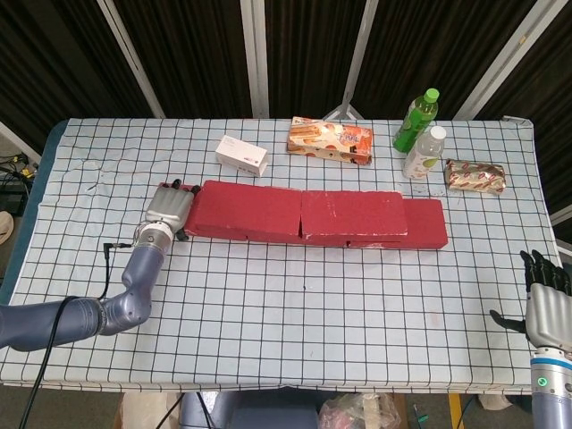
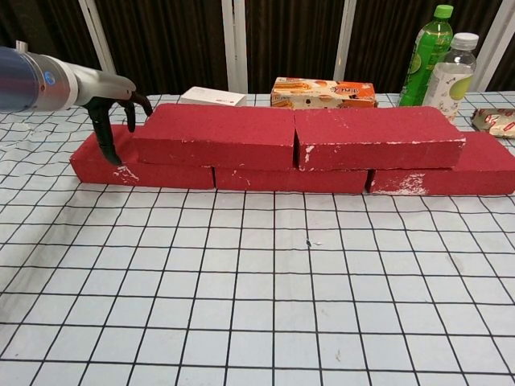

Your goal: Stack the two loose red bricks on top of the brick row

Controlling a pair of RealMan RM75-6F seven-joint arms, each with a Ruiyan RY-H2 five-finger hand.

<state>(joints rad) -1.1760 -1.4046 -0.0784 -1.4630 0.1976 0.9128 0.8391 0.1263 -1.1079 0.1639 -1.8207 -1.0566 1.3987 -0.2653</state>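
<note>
Two red bricks lie end to end on top of the brick row (image 1: 427, 223) (image 2: 442, 178): the left upper brick (image 1: 250, 210) (image 2: 213, 125) and the right upper brick (image 1: 353, 213) (image 2: 374, 129). The lower row sticks out at both ends. My left hand (image 1: 168, 207) (image 2: 113, 108) is at the row's left end, holding nothing. Its fingers (image 2: 103, 133) point down, with one lying across the lowest brick's front face and the others against the left upper brick's end. My right hand (image 1: 545, 295) hovers at the table's near right corner, fingers apart and empty.
Behind the bricks stand a white box (image 1: 241, 155), a snack box (image 1: 330, 140), a green bottle (image 1: 416, 120), a clear bottle (image 1: 424, 152) and a snack packet (image 1: 475, 175). The checkered table (image 1: 304, 322) stretches in front of the row.
</note>
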